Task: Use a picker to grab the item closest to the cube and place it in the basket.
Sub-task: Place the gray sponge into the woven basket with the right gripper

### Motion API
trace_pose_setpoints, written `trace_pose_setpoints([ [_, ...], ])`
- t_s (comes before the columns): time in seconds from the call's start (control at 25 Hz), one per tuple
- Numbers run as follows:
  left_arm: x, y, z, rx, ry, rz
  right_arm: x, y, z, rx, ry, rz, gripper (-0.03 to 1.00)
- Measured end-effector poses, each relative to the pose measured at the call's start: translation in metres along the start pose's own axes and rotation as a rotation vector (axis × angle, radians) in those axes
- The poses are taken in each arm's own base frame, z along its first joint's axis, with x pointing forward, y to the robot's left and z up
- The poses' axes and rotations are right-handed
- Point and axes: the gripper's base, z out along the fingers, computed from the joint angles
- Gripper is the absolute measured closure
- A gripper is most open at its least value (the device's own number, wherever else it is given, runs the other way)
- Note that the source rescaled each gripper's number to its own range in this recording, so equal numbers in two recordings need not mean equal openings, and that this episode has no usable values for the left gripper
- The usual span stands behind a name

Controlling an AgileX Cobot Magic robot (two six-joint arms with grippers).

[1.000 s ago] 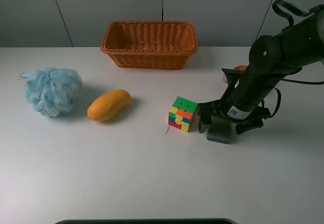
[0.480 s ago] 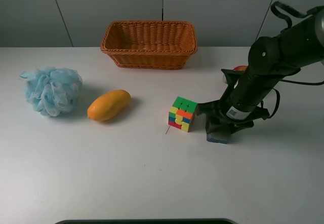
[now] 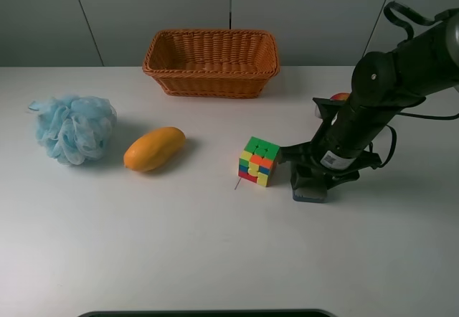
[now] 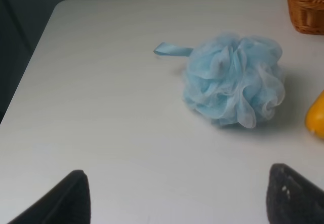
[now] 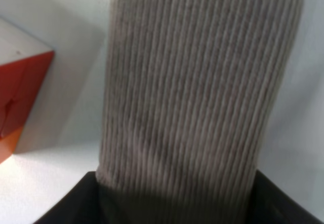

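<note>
A multicoloured cube [image 3: 258, 161] sits on the white table right of centre. Right beside it lies a grey ribbed pouch [image 3: 309, 191], the closest item. My right gripper [image 3: 313, 178] points down over the pouch with its jaws shut on it, and the pouch rests on the table. In the right wrist view the pouch [image 5: 197, 82] fills the frame, with the cube's red corner [image 5: 20, 97] beside it. The wicker basket [image 3: 211, 82] stands at the back centre. My left gripper [image 4: 177, 198] is open and empty, off to the left near a blue bath puff [image 4: 233, 79].
An orange mango [image 3: 154, 148] lies left of the cube and the blue bath puff [image 3: 74, 128] farther left. A small red object [image 3: 340, 96] shows behind the right arm. The mango's end [image 4: 316, 117] and a basket corner [image 4: 306, 6] show in the left wrist view.
The right gripper's jaws, spread wide around the grey pouch a second ago, have closed onto it. The cube and other items have not moved.
</note>
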Motion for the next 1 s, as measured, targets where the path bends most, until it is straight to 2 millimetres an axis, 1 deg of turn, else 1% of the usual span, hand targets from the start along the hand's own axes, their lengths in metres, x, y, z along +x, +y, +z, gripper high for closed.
trace_pose_setpoints([
  [0.08, 0.000, 0.000, 0.000, 0.000, 0.000, 0.000, 0.001, 0.001, -0.004, -0.004, 0.000, 0.000, 0.93],
  [0.2, 0.000, 0.000, 0.000, 0.000, 0.000, 0.000, 0.001, 0.003, -0.027, -0.024, -0.063, -0.005, 0.93],
  [0.32, 0.000, 0.000, 0.000, 0.000, 0.000, 0.000, -0.001, 0.006, -0.064, -0.052, -0.177, -0.007, 0.93],
  [0.44, 0.000, 0.000, 0.000, 0.000, 0.000, 0.000, -0.007, 0.012, -0.111, -0.079, -0.316, -0.028, 0.93],
  [0.56, 0.000, 0.000, 0.000, 0.002, 0.000, -0.001, -0.021, 0.020, -0.154, -0.112, -0.459, -0.064, 0.93],
  [0.64, 0.000, 0.000, 0.000, 0.002, 0.000, -0.001, -0.031, 0.027, -0.176, -0.128, -0.532, -0.098, 0.93],
  [0.72, 0.000, 0.000, 0.000, 0.002, 0.000, -0.001, -0.046, 0.034, -0.195, -0.146, -0.620, -0.138, 0.93],
  [0.8, 0.000, 0.000, 0.000, 0.002, 0.000, -0.001, -0.063, 0.042, -0.205, -0.156, -0.695, -0.172, 0.93],
  [0.84, 0.000, 0.000, 0.000, 0.002, 0.000, -0.001, -0.074, 0.046, -0.206, -0.157, -0.723, -0.189, 0.93],
  [0.92, 0.000, 0.000, 0.000, 0.002, 0.000, -0.001, -0.097, 0.054, -0.203, -0.153, -0.746, -0.217, 0.93],
  [1.0, 0.000, 0.000, 0.000, 0.002, 0.000, -0.001, -0.123, 0.064, -0.190, -0.143, -0.747, -0.250, 0.93],
])
